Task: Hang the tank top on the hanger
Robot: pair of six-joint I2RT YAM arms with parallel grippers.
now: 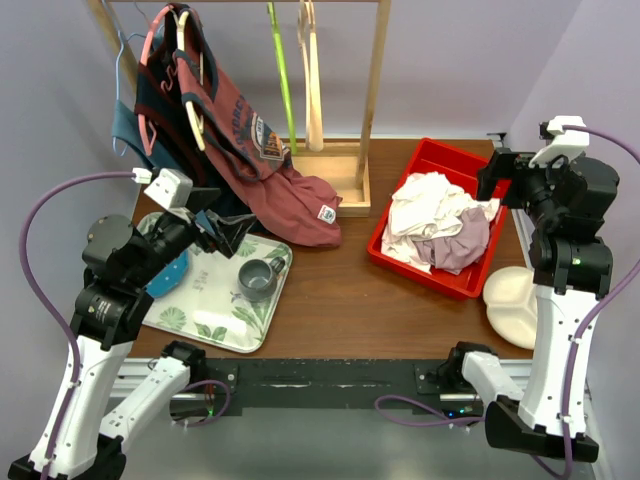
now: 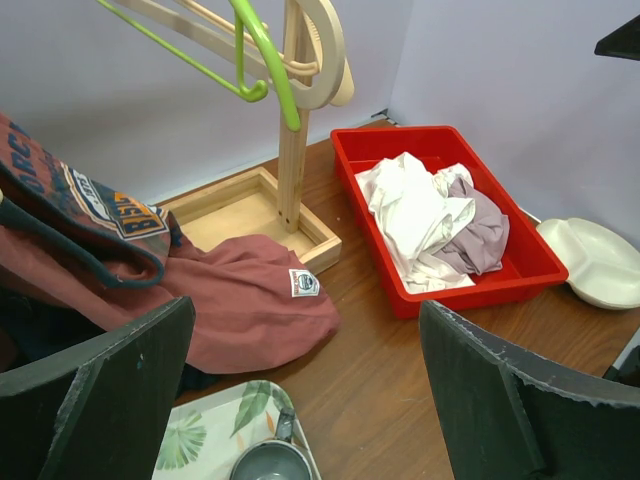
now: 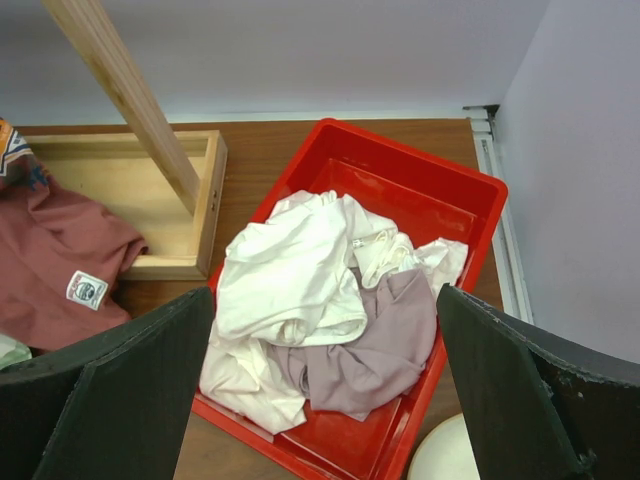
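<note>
The white tank top [image 1: 425, 205] lies crumpled in the red bin [image 1: 440, 150] at the right of the table, also seen in the left wrist view [image 2: 410, 210] and right wrist view [image 3: 290, 270]. The lime-green hanger [image 1: 281, 75] hangs from the wooden rack at the back; its hook and arm [image 2: 265, 45] show at the top of the left wrist view. My left gripper [image 1: 215, 235] hovers open over the tray, far left of the bin, with nothing between its fingers [image 2: 305, 320]. My right gripper [image 1: 495, 175] stands open above the bin's right side, empty [image 3: 325, 300].
A mauve cloth [image 3: 380, 345] lies beside the tank top in the bin. A faded-red shirt [image 1: 290, 200] drapes from the rack [image 1: 375, 80] onto the table. A cream hanger [image 1: 312, 80] hangs there too. A leaf-print tray [image 1: 215, 305] holds a grey mug [image 1: 258, 278]. A cream divided plate [image 1: 510, 300] sits at right.
</note>
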